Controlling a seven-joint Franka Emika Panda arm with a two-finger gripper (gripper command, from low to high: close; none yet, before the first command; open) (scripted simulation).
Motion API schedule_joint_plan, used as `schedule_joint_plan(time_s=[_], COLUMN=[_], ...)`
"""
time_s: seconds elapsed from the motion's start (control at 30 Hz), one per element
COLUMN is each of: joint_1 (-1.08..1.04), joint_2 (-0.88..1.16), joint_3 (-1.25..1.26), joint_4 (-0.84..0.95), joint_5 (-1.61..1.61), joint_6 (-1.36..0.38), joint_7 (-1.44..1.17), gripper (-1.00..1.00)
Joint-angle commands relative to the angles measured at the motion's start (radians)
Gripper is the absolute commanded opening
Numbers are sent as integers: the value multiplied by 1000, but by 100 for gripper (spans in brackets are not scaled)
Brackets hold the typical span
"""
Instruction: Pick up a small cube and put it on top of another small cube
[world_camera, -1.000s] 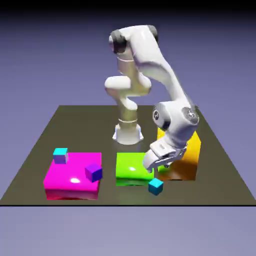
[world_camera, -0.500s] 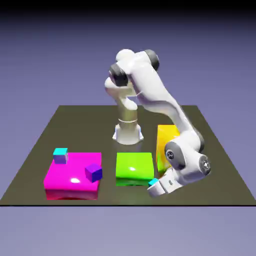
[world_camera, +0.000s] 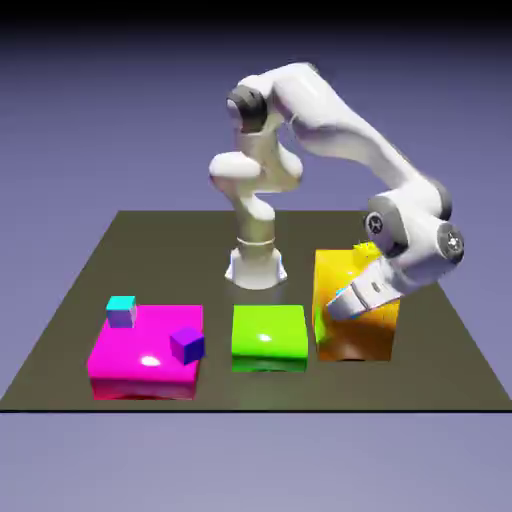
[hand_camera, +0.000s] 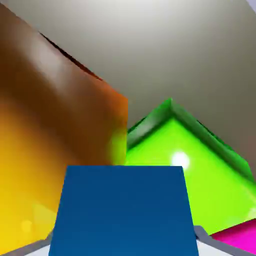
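Observation:
In the hand view the small cube (hand_camera: 122, 210), dark blue here, fills the lower middle, held between my grey fingertips (hand_camera: 207, 239). My gripper (world_camera: 338, 306) is shut on it and hangs tilted in front of the big orange-yellow block (world_camera: 356, 318), above the table. The exterior view shows only a thin cyan sliver of the small cube; the fingers cover the rest. Another small cube (world_camera: 366, 253), tiny and yellow, sits on that block's top, partly behind my wrist, above and to the exterior view's right of the gripper.
A green block (world_camera: 268, 335) lies to the left of the orange-yellow block. A flat magenta block (world_camera: 140, 355) carries a cyan-topped lilac cube (world_camera: 121, 311) and a purple cube (world_camera: 187, 345). The hand view shows the orange block's side (hand_camera: 50, 150) and the green block (hand_camera: 200, 170).
The gripper dropped onto the small cube near the table's front edge, shut on it, then lifted it up and toward the exterior view's right, before the orange-yellow block.

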Motion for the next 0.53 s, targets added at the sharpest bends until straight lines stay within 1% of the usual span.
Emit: schedule_joint_plan(time_s=[0.0,0.1,0.17,0.37,0.4,0.43,0.47,0.5], joint_1=[13,51,57,30,29,29,29,33], joint_2=[-36,-145,-173,-240,-243,-243,-243,-232], joint_3=[14,57,65,60,59,59,59,60], joint_4=[-4,-16,-17,-235,-243,-243,-243,-207], joint_5=[28,119,141,159,160,160,160,157], joint_6=[-31,-124,-145,19,26,26,26,-1], joint_7=[17,69,78,52,50,50,50,55], gripper=[-100,-100,-100,-100,-100,100,100,100])
